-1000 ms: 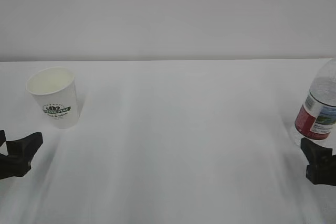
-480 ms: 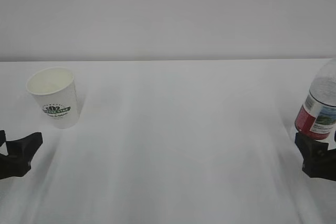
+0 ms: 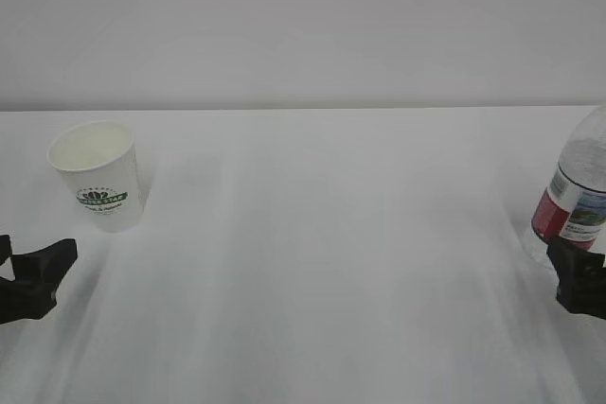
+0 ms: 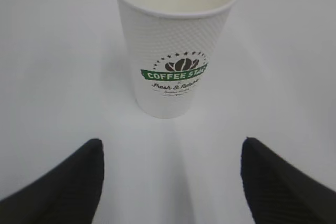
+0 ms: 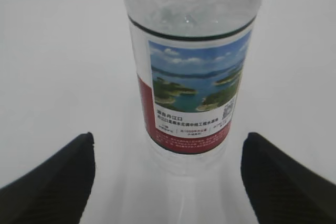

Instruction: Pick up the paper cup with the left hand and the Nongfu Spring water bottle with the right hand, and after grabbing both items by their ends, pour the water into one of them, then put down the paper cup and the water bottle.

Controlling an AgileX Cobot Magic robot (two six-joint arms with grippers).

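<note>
On the white table (image 3: 322, 234), exterior view: paper cup (image 3: 97, 175) upright at far left, left hand (image 3: 33, 279) just in front of it, apart. Nongfu Spring water bottle (image 3: 579, 198) upright at right edge, top cut off; right hand (image 3: 582, 283) at its base — contact hard to judge here.

Left wrist view: fingertips (image 4: 63, 187) spread wide, cup (image 4: 176, 40) ahead between them, nothing gripped.

Right wrist view: fingertips (image 5: 50, 182) wide apart either side of the bottle (image 5: 191, 66) — not touching it.
</note>
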